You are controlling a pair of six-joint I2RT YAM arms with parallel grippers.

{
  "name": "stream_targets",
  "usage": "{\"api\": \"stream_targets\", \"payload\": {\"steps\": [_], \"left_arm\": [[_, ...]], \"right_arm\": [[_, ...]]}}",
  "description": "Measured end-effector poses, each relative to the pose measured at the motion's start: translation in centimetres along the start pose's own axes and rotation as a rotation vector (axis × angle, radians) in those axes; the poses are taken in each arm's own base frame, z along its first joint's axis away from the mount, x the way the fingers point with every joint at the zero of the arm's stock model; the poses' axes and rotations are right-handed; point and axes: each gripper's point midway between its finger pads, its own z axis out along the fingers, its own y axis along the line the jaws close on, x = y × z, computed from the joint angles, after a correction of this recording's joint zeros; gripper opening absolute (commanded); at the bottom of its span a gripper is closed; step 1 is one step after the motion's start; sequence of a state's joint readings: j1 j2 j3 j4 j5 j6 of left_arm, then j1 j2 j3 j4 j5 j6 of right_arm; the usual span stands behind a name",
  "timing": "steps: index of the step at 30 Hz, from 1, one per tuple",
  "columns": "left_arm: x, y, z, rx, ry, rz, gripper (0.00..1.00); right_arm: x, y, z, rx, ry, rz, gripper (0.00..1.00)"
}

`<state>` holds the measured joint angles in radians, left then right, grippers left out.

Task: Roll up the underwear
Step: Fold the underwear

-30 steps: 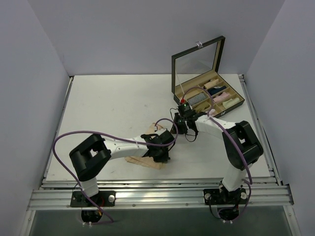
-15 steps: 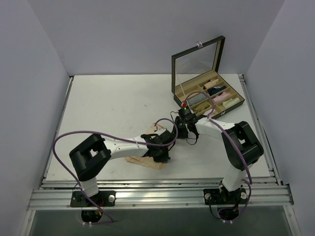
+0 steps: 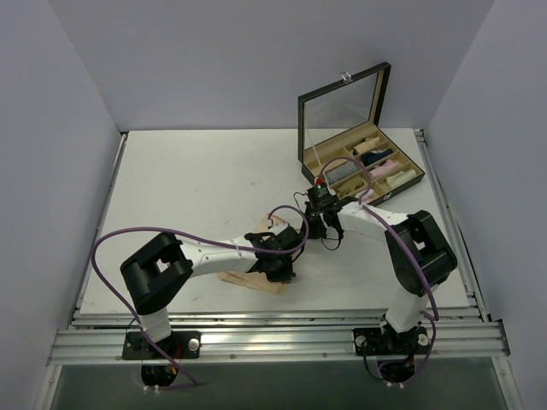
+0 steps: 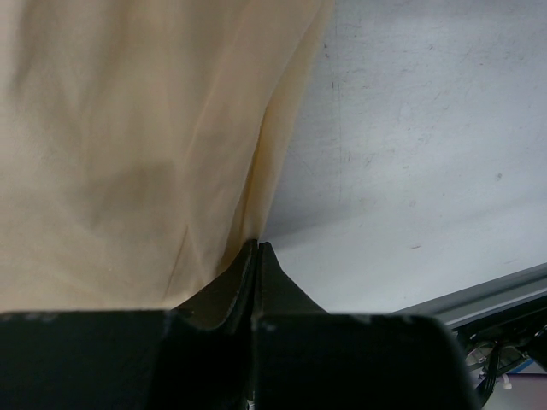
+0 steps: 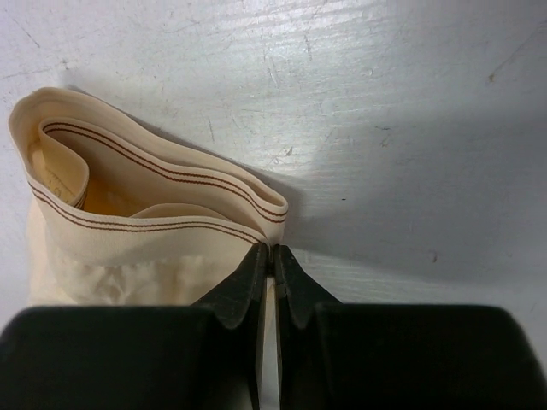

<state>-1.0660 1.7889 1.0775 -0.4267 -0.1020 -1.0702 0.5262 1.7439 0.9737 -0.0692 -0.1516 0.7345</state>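
Right wrist view gave us the clearest look at the underwear (image 5: 145, 231). It was a thin, pale peach-beige garment with a broad cream waistband edged in fine brown stripes, the band folded over on itself into a loose open loop. It lay on the table (image 5: 410, 128) just ahead and to the left of the right gripper (image 5: 272, 249). That gripper's jaws were clenched together at the waistband's near corner, and we could not tell whether any cloth was caught between them. On the left wrist view the left gripper (image 4: 256, 248) was also closed tight. The cloth (image 4: 128, 154) spread ahead and to its left, and creases ran down into the fingertips, so we judged it had a fold pinched. From above, the garment (image 3: 248, 279) lay partly under the left gripper (image 3: 278, 265) and reached towards the right gripper (image 3: 320, 224). We judged the fabric very light, limp and a little slippery, likely to slump and unroll if let go. The doubled waistband looked the firmest place to grasp, since the thin body cloth would bunch and slide.
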Motion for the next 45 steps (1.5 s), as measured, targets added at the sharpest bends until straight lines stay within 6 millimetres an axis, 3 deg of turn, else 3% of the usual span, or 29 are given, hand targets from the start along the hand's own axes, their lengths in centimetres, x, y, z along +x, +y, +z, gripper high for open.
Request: {"api": "stream_targets", "payload": {"steps": [17, 20, 23, 45], "left_arm": [[0.1, 0.3, -0.1, -0.003, -0.002, -0.009, 0.02], [0.1, 0.3, -0.1, -0.004, -0.002, -0.010, 0.02], [0.1, 0.3, -0.1, -0.004, -0.002, -0.010, 0.02], [0.1, 0.3, -0.1, -0.006, -0.004, -0.009, 0.02]], "right_arm": [[-1.8, 0.6, -0.3, 0.023, -0.006, -0.055, 0.00], [-1.9, 0.6, -0.3, 0.024, -0.007, -0.057, 0.07], [-2.0, 0.6, -0.4, 0.025, -0.007, -0.067, 0.00], [-2.2, -0.2, 1.1, 0.057, 0.002, -0.095, 0.00]]}}
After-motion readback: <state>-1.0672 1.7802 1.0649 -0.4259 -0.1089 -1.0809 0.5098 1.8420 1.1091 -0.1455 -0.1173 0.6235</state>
